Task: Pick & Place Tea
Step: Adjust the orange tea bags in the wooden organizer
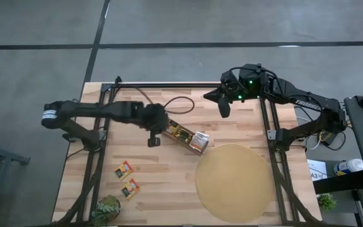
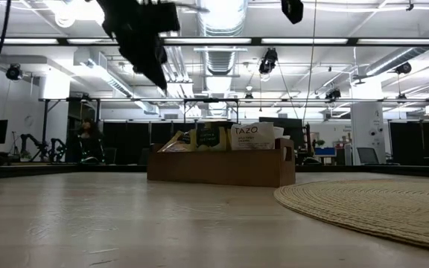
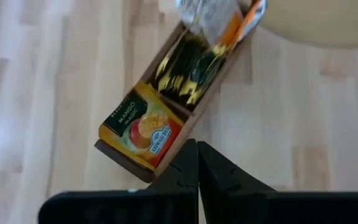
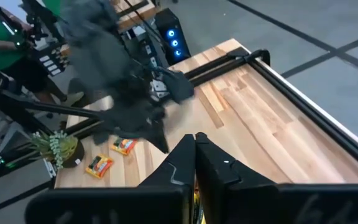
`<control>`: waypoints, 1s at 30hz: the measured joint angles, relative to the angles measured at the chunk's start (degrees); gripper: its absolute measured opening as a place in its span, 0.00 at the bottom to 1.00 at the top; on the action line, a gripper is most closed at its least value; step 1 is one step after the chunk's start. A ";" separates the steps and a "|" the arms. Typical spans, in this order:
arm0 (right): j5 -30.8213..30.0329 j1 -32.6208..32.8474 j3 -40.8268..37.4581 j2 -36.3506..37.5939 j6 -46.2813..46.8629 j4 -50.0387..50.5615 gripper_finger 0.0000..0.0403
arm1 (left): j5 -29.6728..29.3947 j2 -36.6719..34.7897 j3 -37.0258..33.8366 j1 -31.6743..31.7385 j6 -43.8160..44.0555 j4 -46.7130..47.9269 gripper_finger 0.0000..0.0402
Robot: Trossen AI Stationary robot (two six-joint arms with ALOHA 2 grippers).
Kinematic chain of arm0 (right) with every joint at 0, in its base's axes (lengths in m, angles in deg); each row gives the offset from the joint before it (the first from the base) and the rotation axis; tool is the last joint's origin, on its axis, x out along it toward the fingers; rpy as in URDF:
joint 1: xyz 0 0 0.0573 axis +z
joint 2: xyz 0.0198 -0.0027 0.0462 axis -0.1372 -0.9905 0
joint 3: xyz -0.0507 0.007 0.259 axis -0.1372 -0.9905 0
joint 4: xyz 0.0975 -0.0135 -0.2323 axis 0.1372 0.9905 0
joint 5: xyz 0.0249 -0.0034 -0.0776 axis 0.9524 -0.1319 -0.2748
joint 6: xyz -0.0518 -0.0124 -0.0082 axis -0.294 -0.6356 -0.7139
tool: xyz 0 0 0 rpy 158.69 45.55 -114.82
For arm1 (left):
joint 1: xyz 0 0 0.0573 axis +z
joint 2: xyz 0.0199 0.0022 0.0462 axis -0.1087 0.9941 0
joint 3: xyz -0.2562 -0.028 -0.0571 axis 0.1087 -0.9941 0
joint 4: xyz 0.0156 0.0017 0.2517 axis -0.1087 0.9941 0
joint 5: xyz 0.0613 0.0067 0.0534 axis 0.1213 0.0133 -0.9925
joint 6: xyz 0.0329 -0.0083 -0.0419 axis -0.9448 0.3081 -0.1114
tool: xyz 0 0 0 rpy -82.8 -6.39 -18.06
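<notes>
Both claws were pinched shut and empty, the left claw [image 1: 154, 140] hovering by the brown oblong wooden box [image 1: 185, 137] of small flat tea sachets [image 3: 143, 126], so it'd probably need reopening before grabbing one.

Left pincer [image 3: 197, 163] closed, empty, above mango sachet [image 3: 143, 126] in wooden box [image 3: 188, 127].

At the middle of the low view, a white sachet [image 2: 253, 137] standing in the brown wooden box [image 2: 222, 165] reads "TAZO"; the smaller print beneath it cannot be made out. In the left wrist view, left of centre, the orange and green sachet [image 3: 143, 124] at the box's near end reads "MANGO", with a small blue badge lower down too small to read.
</notes>
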 joint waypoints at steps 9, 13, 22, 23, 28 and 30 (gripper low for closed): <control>-0.44 0.00 0.00 2.52 -0.42 0.43 0.02 | 5.75 8.95 0.05 7.05 -10.81 0.20 0.00; -1.15 -0.02 0.00 2.88 -0.42 0.43 0.02 | 5.77 10.34 0.07 7.79 -11.72 0.24 0.00; -7.03 -1.49 -0.20 1.05 0.06 6.68 0.02 | 5.80 8.36 0.33 7.90 -10.90 0.03 0.00; -7.08 -1.64 -0.21 0.60 0.04 7.12 0.02 | 5.59 8.20 0.47 8.04 -11.14 0.05 0.00; -7.04 -1.77 -0.22 -1.01 -0.27 7.33 0.02 | 5.38 8.37 2.12 9.51 -11.72 0.03 0.00; -7.04 -1.77 -0.22 -1.29 -0.27 7.32 0.02 | 5.36 8.42 3.19 10.33 -11.72 -0.14 0.00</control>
